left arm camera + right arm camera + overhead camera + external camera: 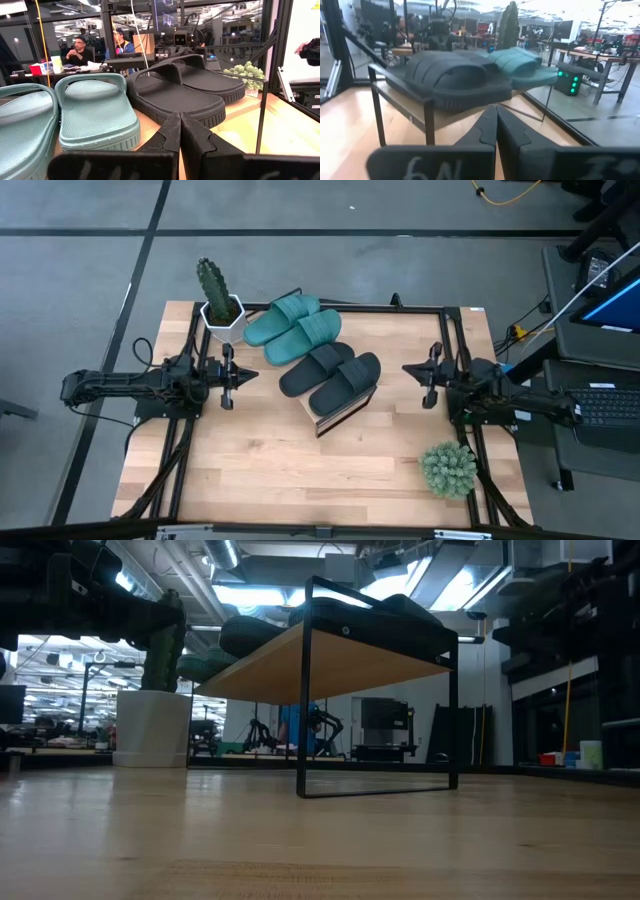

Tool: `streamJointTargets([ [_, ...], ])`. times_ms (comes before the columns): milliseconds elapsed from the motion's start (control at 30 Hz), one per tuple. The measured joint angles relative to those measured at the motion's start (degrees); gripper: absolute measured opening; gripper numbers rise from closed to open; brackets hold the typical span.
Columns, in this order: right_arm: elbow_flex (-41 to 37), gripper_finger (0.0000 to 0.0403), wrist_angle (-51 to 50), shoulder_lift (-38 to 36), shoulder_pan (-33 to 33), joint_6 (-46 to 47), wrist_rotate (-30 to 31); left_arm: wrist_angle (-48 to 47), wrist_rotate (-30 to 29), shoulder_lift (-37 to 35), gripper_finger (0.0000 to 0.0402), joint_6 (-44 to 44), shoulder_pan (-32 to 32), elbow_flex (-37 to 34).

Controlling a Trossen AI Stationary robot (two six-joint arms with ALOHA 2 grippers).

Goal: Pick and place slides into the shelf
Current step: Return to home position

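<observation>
Two teal-green slides and two black slides lie side by side, soles down, on the slanted wooden shelf at the table's middle. The left wrist view shows the teal pair beside the black pair. The right wrist view shows a black slide on the shelf with the teal ones behind it. My left gripper waits shut, left of the shelf. My right gripper waits shut, right of the shelf. Neither touches anything.
A cactus in a white pot stands at the far left beside the teal slides. A small round green plant sits near the right near corner. A black metal frame borders the table. People sit in the room beyond.
</observation>
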Motion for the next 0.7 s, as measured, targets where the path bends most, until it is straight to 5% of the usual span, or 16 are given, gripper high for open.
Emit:
streamJointTargets([
  [700, 0.0, 0.0006, 3.5, 0.0, 0.0, 5.1, -0.1, 0.0, 0.0, 0.0, 0.0, 0.0, 0.0, 0.0],
])
